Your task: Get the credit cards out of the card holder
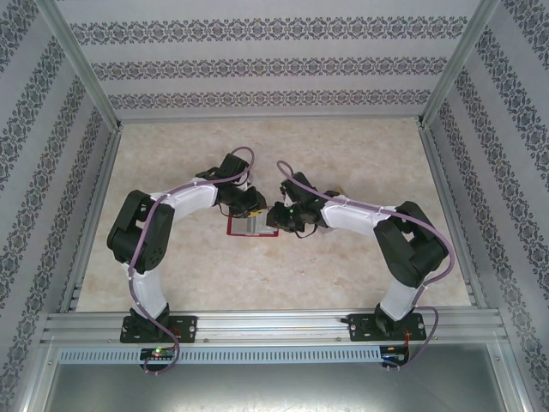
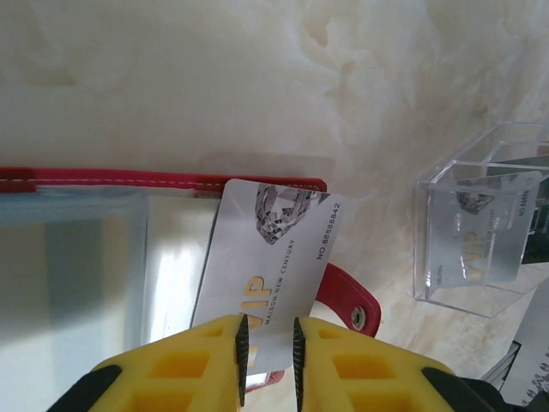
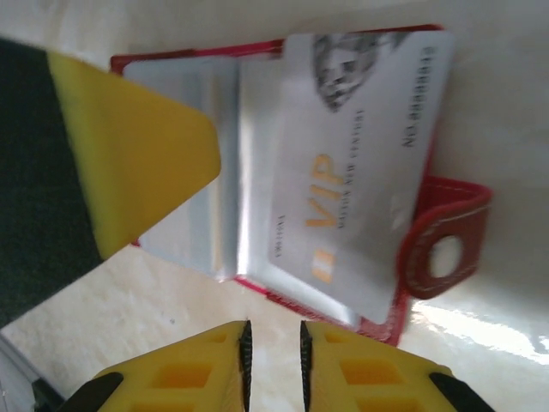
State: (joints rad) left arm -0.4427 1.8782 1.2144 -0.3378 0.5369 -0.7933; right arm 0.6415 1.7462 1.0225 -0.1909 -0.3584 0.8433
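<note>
top view: the left gripper (image 1: pixel 253 206) and right gripper (image 1: pixel 279 215) meet tip to tip at mid-frame over the table (image 1: pixel 360 275), with the card holder (image 1: pixel 251 226) lying open just below them.

left wrist view: the holder's pale inner panel fills the left half of the frame, its red edge running across above. we note one silver credit card (image 2: pixel 270 257), printed "vip", lying tilted on the holder's right end, its upper corner past the red edge. its lower edge runs under the yellow fingers (image 2: pixel 197 360). the jaws stand narrow, with the card face showing in the gap; we cannot tell whether they pinch it or only hover over it. the red tab (image 2: pixel 350 300) sticks out at lower right. a clear box (image 2: pixel 437 257) at the right edge holds a second silver card (image 2: pixel 489 227).

right wrist view: the same card lies on the holder's right half, and one left finger (image 3: pixel 129 154) sits over the left half. the right gripper's jaws, bottom centre, are slightly parted with only table between them, holding nothing.
</note>
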